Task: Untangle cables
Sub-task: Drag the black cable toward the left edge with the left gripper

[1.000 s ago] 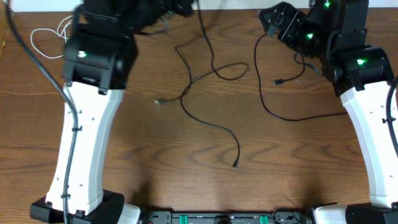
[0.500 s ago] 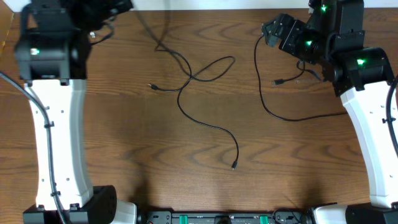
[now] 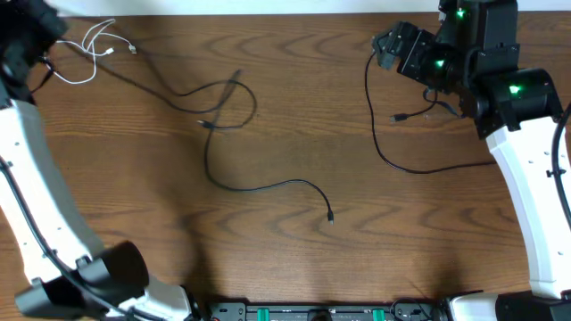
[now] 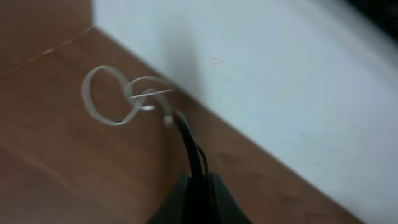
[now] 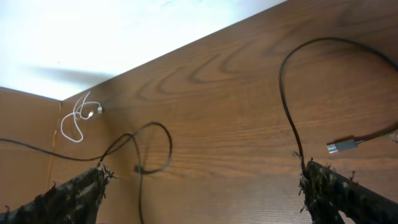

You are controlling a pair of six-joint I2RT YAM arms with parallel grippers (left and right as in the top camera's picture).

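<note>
At 10 o'clock my left gripper (image 4: 200, 182) is closed on the long black cable (image 4: 186, 132), which runs toward 4 o'clock to its loop (image 5: 170, 147); my right gripper (image 5: 204, 172) stands wide open at 2 o'clock.

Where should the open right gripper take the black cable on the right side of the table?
Probably on the long curved run of the right black cable, left of its plug end. It lies flat with bare wood on either side, so the right gripper can drop from above, fingers straddling the cord. The plug sits close under the arm.
</note>
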